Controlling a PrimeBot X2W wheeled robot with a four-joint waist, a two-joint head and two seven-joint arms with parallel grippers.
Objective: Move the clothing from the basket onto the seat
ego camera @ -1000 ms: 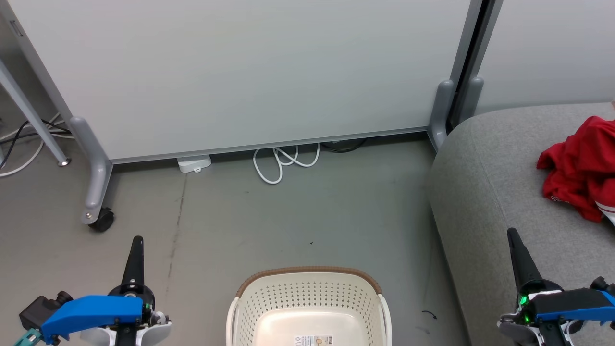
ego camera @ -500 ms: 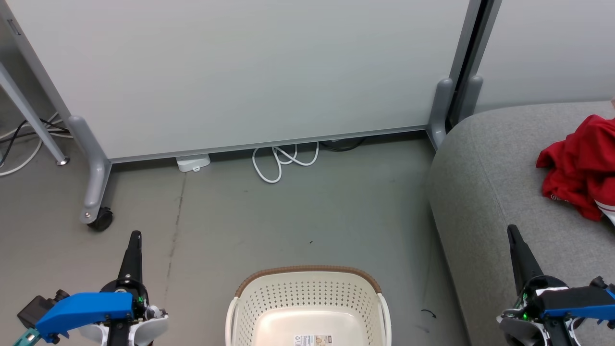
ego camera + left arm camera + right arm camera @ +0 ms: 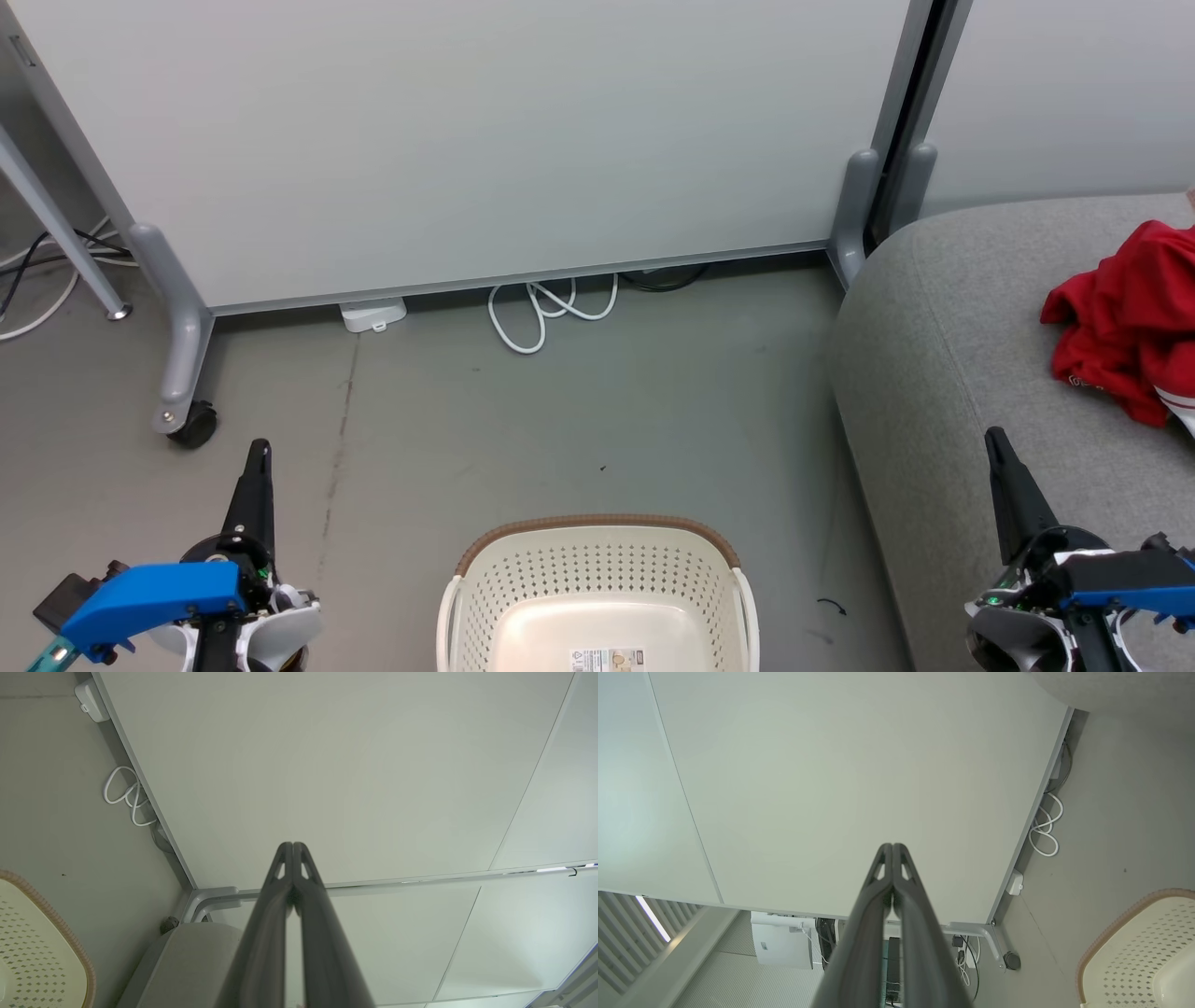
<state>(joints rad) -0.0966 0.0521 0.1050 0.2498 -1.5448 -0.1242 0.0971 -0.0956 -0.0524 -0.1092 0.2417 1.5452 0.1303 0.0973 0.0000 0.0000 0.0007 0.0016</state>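
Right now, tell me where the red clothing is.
In the head view the clothing lies bunched on the seat at the right edge, well right of the basket and beyond the right gripper.

basket (image 3: 597, 597) on floor (image 3: 560, 420), seat (image 3: 962, 355) to its right, clothing (image 3: 1125, 322) on seat

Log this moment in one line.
basket: visible part empty | clothing: heaped on seat | left hand: shut, holding nothing | right hand: shut, holding nothing
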